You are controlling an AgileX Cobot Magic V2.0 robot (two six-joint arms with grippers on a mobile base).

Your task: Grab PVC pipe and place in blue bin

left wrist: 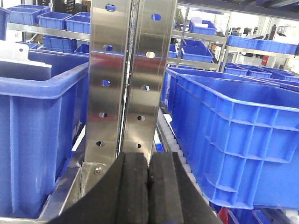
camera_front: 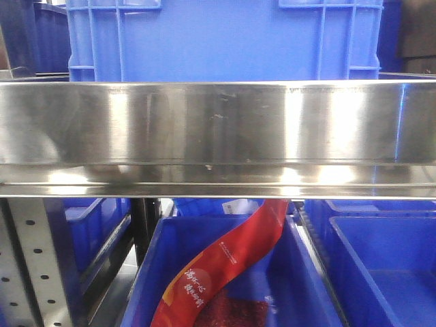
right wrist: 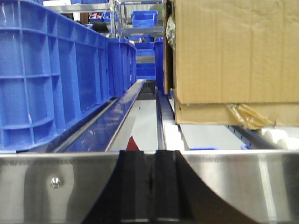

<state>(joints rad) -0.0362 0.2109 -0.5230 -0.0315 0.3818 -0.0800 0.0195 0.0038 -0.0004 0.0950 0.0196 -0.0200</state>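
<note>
A polished steel shelf rail spans the front view, catching bright reflections. Perforated steel uprights carry the racking. Further shelving recedes under bright overhead light. A cardboard box sits on a roller track.

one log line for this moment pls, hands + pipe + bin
left hand: shut, empty, facing steel post | right hand: shut, empty, behind steel rail | pipe: not in view | blue bin: on shelf, contents hidden

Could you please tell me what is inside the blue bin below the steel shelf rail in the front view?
A red printed bag leans across the blue bin. The steel rail covers the bag's top end. No PVC pipe is visible there.
</note>
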